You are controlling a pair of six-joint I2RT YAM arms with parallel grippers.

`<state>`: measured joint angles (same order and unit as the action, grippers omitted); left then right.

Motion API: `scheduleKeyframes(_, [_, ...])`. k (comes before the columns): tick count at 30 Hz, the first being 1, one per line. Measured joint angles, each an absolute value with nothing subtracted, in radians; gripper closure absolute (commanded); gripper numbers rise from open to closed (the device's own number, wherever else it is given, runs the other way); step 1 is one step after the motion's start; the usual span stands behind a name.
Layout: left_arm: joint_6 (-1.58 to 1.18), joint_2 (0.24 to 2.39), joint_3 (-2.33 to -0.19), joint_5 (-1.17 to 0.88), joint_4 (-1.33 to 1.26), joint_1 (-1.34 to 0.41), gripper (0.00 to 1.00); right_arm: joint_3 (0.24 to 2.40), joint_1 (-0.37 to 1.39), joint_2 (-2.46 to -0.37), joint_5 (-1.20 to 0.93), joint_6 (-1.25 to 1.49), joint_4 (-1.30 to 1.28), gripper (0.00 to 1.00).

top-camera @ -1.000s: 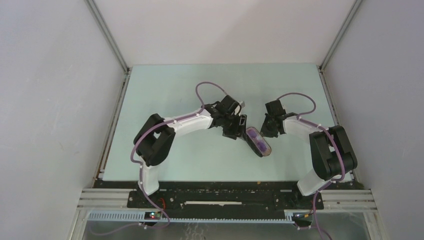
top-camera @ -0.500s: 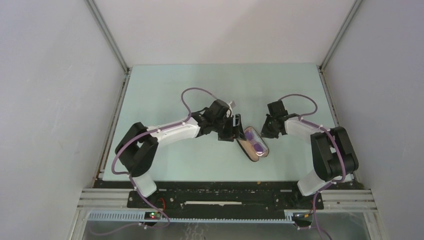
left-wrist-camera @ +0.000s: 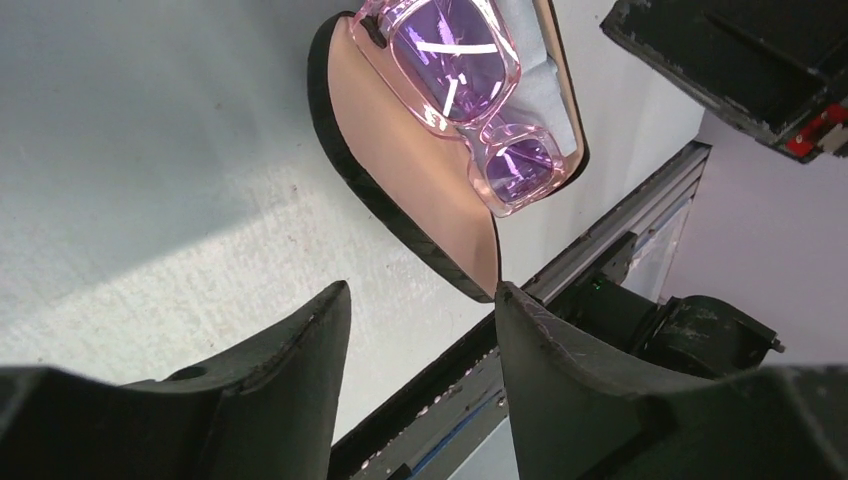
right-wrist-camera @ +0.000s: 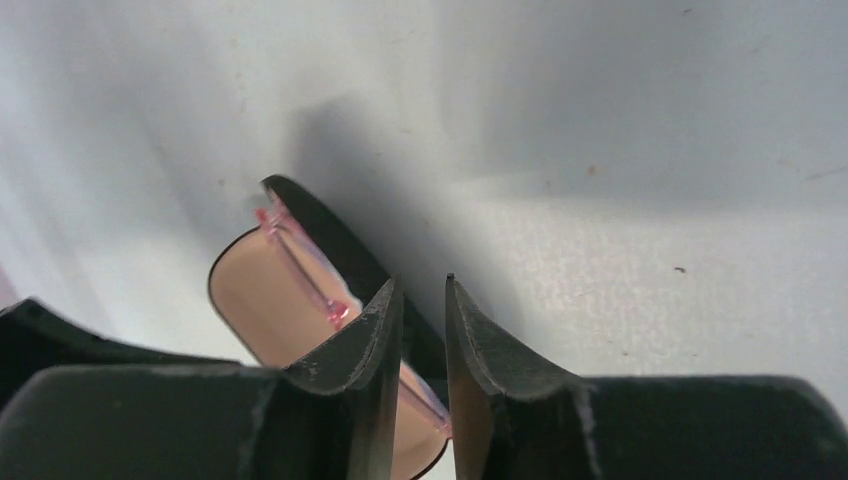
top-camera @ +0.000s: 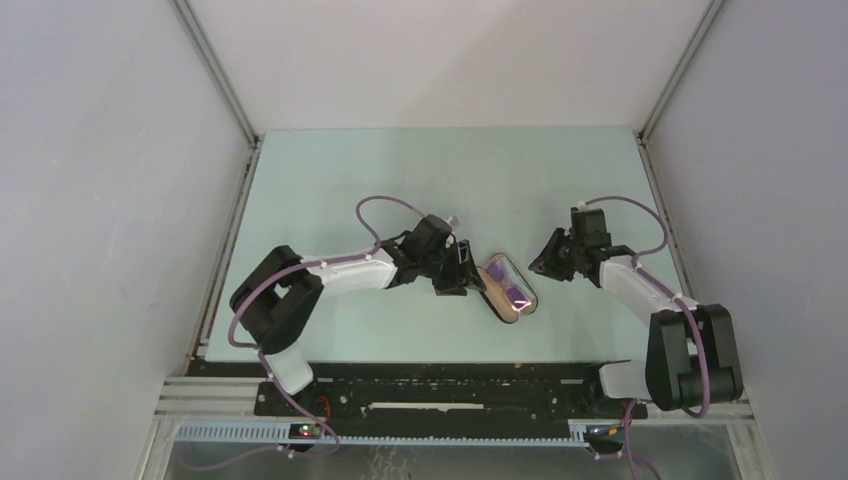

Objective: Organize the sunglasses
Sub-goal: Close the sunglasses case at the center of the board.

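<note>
Black case (left-wrist-camera: 400,170) lies open on the pale green table (top-camera: 330,180), tan lining up, lid flat beside the tray half; the sunglasses (left-wrist-camera: 465,85) sit inside the case's tray half, pink-purple frame, purple lenses facing up, arms folded as far as can be seen; a pale cloth (left-wrist-camera: 548,85) shows under them, between the frame and the case's far wall.

L gripper (left-wrist-camera: 420,290) is just beside the lid's outer edge, on the side of the case away from the glasses; fingers (left-wrist-camera: 300,360) spread well apart, nothing between them but bare table and the lid's rim; whether a tip touches the rim, can't tell.

R gripper (right-wrist-camera: 421,280) is near the opposite side of the case, w/ a strip of table between them in the top view; its fingers (right-wrist-camera: 380,340) are drawn almost together, only a narrow slit left, nothing pinched; through the slit and to its left, the case's black shell and a bit of pink frame show.
</note>
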<state>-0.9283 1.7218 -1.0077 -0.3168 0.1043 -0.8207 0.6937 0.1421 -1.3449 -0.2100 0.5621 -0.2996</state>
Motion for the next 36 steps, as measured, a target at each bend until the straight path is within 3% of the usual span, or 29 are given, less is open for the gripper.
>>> scheduleKeyframes(11, [-1.043, 1.730, -0.936, -0.329, -0.094, -0.818, 0.54, 0.643, 0.117, -1.321, -0.403, 0.520, -0.228, 0.66])
scheduleKeyframes(16, [-1.073, 1.752, -0.919, -0.345, -0.148, -0.816, 0.55, 0.624, 0.102, -1.343, -0.428, 0.517, -0.208, 0.67])
scheduleKeyframes(36, [-1.073, 1.782, -0.921, -0.353, -0.154, -0.806, 0.74, 0.622, 0.086, -1.399, -0.466, 0.513, -0.158, 0.83])
